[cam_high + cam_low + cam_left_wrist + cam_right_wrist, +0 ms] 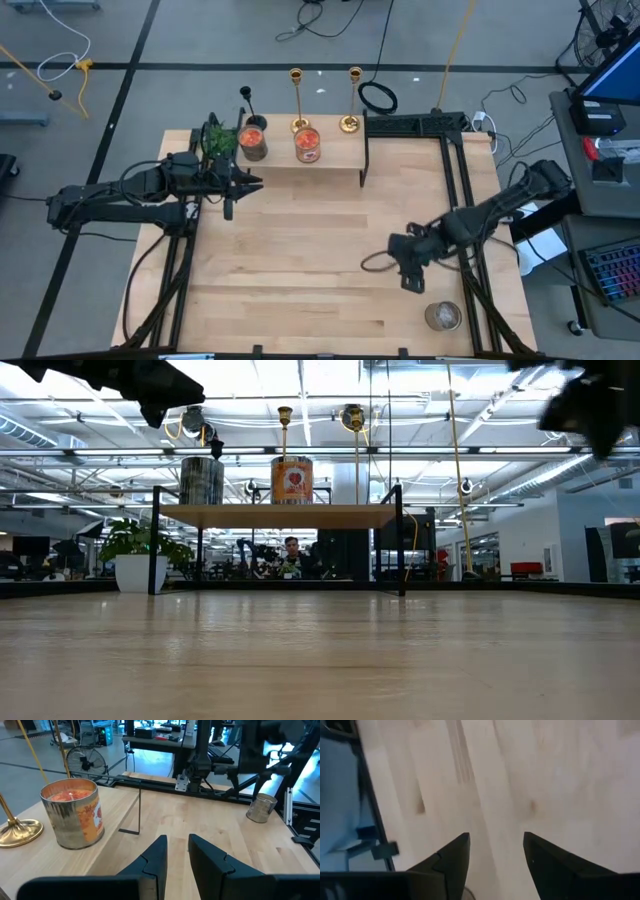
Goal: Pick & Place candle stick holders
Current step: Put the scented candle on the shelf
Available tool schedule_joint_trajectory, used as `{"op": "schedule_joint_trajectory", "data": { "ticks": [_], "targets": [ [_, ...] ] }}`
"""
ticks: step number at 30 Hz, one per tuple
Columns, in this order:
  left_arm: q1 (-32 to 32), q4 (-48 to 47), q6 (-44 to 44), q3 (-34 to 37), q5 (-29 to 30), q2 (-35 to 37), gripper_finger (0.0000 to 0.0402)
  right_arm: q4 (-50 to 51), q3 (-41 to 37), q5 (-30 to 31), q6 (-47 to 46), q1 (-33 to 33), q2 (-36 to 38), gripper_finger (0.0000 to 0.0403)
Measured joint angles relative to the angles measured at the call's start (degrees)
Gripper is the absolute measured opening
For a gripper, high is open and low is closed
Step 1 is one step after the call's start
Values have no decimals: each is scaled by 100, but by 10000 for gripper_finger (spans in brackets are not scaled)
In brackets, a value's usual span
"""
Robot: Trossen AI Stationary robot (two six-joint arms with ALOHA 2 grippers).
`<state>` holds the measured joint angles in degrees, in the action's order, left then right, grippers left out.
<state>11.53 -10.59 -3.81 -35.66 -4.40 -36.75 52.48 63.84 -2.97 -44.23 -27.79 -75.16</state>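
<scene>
On the raised shelf (330, 160) at the table's far edge stand my candle stick holders (298, 100), so I hover the left end effector (250, 182) there, slightly parted and empty, right end effector (408, 275) partly open, moving.

You have three candle stick holders, all upright on the raised wooden shelf at the far side of the tabletop. Two are shiny brass: a thin stem on a round base with a small cup on top. The left brass holder (297, 100) stands just behind the orange-labelled candle tin; the right brass holder (352, 98) stands near the shelf's right end, well apart from the first. The shorter black holder (247, 103) stands further left, probably touching nothing, though its base is hard to see.
</scene>
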Motion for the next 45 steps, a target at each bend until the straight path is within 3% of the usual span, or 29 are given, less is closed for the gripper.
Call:
{"op": "schedule_joint_trajectory", "data": {
  "ticks": [5, 11, 17, 21, 27, 37, 45],
  "targets": [
    [0, 6, -88, 0, 2, 0, 85, 156, -210, -214, -931, -459, -2, 168],
    [0, -12, -150, 0, 4, 2, 85, 660, -210, -1183, -1927, -923, 0, 165],
    [0, 10, -217, 0, 4, 2, 85, 928, -210, -1318, -3076, -1448, -2, 166],
    [0, -20, -279, 0, 6, 1, 85, 713, -380, -1101, -3909, -1807, -4, 167],
    [0, -38, -248, 0, 7, 2, 85, -375, -982, -1555, -5166, -2390, -8, 167],
    [0, -29, -289, 0, 7, 2, 85, -756, -1504, -1538, -5393, -2558, 1, 160],
    [0, -27, -256, 0, 6, 2, 85, -1032, -1504, -1533, -5445, -2557, 0, 86]
  ]
}}
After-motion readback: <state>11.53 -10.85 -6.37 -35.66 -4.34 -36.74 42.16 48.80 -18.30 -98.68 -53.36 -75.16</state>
